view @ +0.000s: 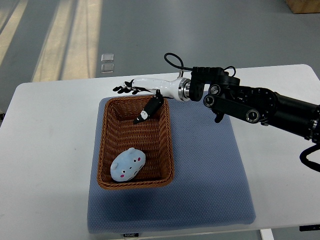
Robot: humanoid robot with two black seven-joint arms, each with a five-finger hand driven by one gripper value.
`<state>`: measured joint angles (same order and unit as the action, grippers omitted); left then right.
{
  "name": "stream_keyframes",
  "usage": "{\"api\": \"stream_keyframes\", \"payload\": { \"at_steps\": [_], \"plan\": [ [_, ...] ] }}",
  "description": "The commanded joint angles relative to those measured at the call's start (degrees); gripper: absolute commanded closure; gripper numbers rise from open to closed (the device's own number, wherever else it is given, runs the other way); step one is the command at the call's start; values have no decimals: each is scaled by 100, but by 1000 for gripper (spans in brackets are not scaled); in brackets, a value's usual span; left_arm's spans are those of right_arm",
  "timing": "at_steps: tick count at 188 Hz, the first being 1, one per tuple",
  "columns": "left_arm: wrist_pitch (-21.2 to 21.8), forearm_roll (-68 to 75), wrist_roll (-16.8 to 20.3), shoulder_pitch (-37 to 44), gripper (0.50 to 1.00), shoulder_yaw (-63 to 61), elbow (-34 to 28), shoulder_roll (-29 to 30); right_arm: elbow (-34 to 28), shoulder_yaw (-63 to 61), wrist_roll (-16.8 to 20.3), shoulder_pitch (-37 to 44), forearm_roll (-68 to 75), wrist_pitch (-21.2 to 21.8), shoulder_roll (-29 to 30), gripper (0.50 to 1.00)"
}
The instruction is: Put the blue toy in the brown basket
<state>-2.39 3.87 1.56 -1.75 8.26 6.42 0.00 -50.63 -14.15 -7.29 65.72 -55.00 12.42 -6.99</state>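
Right hand (134, 88): white shell with black fingers, reaching in from the picture's right on a black jointed arm (250, 103). Fingers spread and holding nothing; the fingertips (119, 90) point left, over the desk just beyond the basket's far rim. The thumb (147, 111) angles down over the far inner part of the basket, clear of the toy. A black cable loop (173, 61) rises at the wrist. The arm is cut off at the right edge of the frame.

Blue toy (128, 165): soft, rounded, pale blue animal figure with pink spots and small dark marks; its face is too small to make out in detail. It lies inside the basket at the near end, towards the left, well apart from the hand.

Brown basket (168, 145): woven wicker, rectangular, open top, standing on the mat near its left side.

Mat (210, 175): blue-grey textured pad under the basket; a small label on its near edge is unreadable.

Desk (45, 150): white, rounded corners, partly cut off at the bottom and right.

Floor (150, 25): grey, with pale stripes at left and two small square plates (107, 62). A brown box corner (305, 5) is cut off at top right.
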Motion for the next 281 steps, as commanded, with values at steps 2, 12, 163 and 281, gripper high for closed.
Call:
{"api": "stream_keyframes", "payload": {
  "at_steps": [2, 12, 163, 281],
  "plan": [
    [1, 0, 2, 0, 500, 0, 0, 0, 202, -545, 0, -226, 481, 6, -207, 591],
    [1, 0, 2, 0, 500, 0, 0, 0, 282, -818, 0, -375, 701, -3, -339, 591],
    [1, 0, 2, 0, 500, 0, 0, 0, 1670, -3894, -422, -1843, 3126, -196, -550, 591],
    [1, 0, 2, 0, 500, 0, 0, 0, 1837, -3894, -809, -2168, 4401, -495, -488, 589]
  ]
}}
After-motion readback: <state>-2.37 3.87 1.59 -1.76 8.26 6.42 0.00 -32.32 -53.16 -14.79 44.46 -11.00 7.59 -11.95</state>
